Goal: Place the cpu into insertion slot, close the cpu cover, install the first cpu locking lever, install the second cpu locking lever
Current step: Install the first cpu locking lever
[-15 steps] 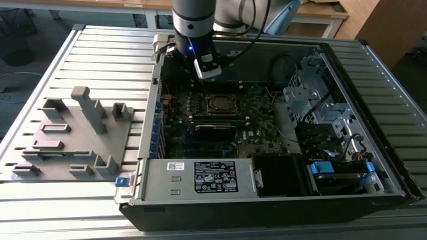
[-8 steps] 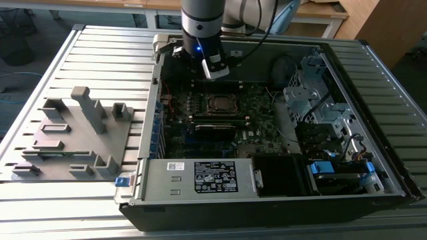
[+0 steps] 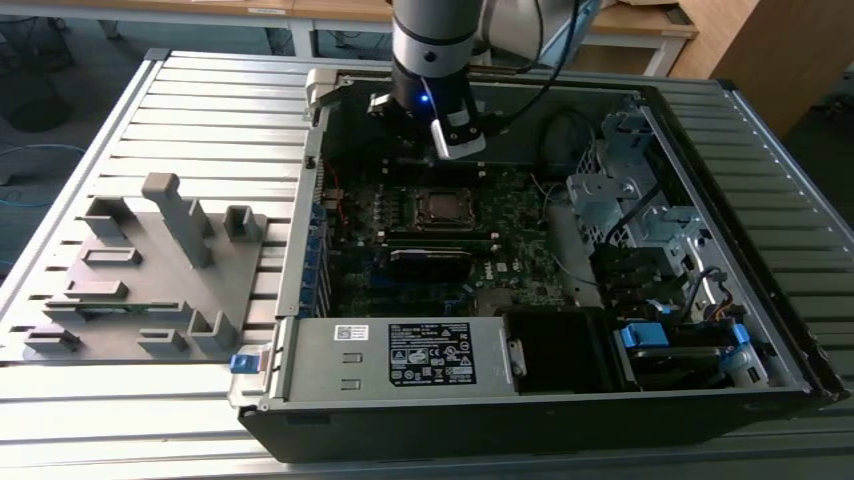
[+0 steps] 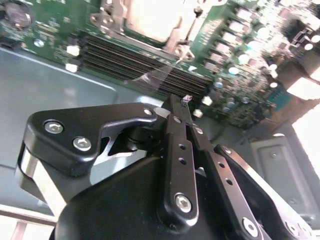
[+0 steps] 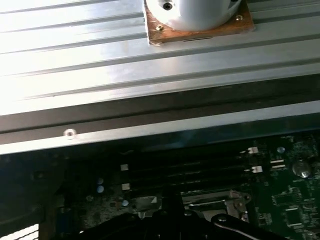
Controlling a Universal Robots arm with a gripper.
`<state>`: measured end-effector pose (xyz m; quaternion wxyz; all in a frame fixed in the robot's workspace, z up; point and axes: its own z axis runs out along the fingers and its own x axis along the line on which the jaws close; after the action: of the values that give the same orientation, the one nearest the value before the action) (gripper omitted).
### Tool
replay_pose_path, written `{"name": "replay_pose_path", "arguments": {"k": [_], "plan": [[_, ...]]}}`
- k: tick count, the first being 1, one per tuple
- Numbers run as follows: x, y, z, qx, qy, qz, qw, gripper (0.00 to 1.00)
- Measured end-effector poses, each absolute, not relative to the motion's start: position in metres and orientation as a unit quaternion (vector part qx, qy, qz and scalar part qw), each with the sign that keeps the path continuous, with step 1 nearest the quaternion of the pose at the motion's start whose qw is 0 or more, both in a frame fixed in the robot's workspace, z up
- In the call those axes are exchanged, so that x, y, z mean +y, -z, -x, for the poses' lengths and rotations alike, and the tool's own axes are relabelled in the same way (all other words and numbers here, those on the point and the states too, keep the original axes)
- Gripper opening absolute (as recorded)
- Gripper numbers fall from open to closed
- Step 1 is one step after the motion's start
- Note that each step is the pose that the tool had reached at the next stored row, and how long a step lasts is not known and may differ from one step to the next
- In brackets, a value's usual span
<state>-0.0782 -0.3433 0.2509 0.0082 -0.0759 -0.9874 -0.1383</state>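
Precision matters here, I judge: the black two-fingered hand (image 4: 181,102) hangs with its fingers pressed together, holding nothing, just short of the socket on the green motherboard (image 4: 45,22). Any push should land squarely on the thin silver metal cpu cover (image 4: 140,42), never on the chip or the long black memory slots (image 4: 120,60) lying between. The cpu (image 4: 150,17), a small square with a pale silver-grey metal top, sits in the socket inside the open black computer case (image 3: 400,430) on the ribbed metal bench (image 3: 200,100). Whether the frame is latched I cannot tell.
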Motion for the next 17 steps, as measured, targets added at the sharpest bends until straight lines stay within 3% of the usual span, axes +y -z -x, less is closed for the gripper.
{"name": "replay_pose_path", "arguments": {"k": [17], "plan": [[-0.343,-0.250,0.049,-0.987,0.138,0.076,0.008,0.10]]}}
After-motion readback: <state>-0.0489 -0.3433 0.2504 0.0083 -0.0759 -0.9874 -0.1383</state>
